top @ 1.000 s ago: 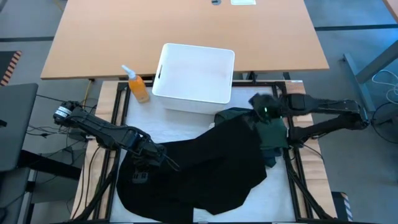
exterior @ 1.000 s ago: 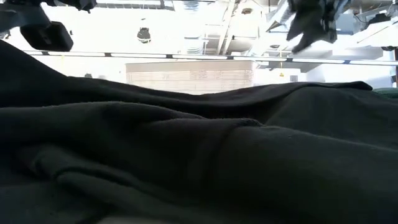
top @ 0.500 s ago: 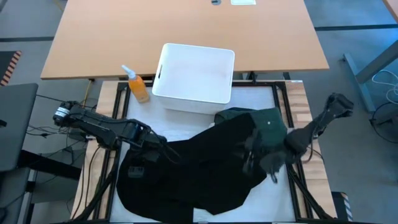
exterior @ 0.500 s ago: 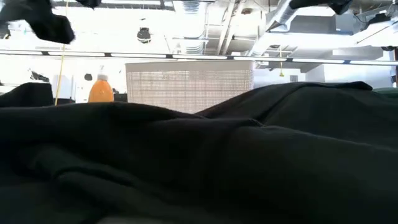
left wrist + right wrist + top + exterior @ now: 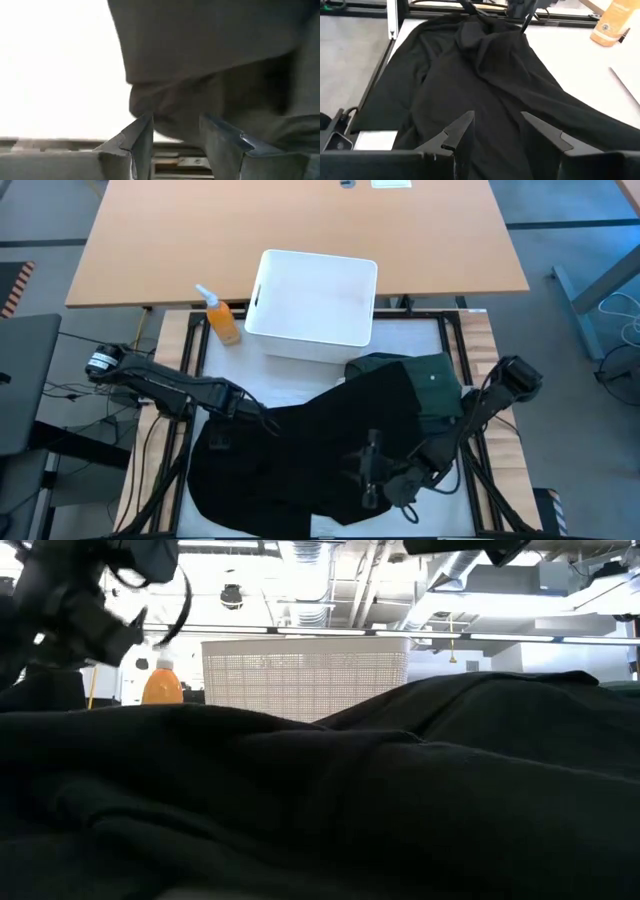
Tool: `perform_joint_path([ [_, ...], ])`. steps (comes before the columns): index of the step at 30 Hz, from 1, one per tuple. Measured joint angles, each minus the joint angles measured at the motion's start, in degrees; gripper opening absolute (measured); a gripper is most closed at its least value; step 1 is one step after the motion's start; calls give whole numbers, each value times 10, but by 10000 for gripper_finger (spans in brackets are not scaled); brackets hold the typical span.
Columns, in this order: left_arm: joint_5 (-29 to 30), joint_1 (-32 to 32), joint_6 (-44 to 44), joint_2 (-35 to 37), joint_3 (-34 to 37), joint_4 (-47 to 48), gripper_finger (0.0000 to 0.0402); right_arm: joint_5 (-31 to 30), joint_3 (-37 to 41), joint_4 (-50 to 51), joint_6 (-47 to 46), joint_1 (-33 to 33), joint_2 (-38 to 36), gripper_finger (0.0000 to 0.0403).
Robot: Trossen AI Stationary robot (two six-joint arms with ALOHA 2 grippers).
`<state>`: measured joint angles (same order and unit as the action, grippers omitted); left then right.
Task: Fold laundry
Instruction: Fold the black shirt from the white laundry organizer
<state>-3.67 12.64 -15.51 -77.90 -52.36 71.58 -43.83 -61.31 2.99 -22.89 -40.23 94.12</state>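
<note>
The large black cloth garment was spread loosely across the lower middle of the high view, covering most of the white-topped surface. Its long axis was seen to run from the lower left of that frame up toward the right, where a dark green cloth garment lay bunched against and partly under its upper right edge. The white rectangular plastic bin and an orange spray bottle stood above the cloth, apart from it.

The right claw was placed low in the frame, over the garment's lower right part; its two fingers were held apart with nothing between them, the black cloth lying ahead and below in the right wrist view. The left claw was set at the garment's upper left edge, fingers also parted. Dark cloth was seen close before it in the left wrist view, but no grip on it could be made out.

Each claw was thus judged nearest to one end of the long axis: the left to the upper left edge, the right to the lower right.
</note>
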Motion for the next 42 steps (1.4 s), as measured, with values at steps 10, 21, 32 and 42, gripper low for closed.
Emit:
perform_joint_path([
  [10,64,0,-36,0,77,-53,149,3,-4,-5,9,2,-20,179],
  [21,92,0,-37,0,104,-110,145,17,-4,-21,5,2,-20,179],
  [32,48,6,-88,-35,103,-106,8,18,-4,-46,-28,-6,-7,179],
  [42,-47,52,-162,-37,-20,166,0,50,-37,-180,-22,49,149,179],
])
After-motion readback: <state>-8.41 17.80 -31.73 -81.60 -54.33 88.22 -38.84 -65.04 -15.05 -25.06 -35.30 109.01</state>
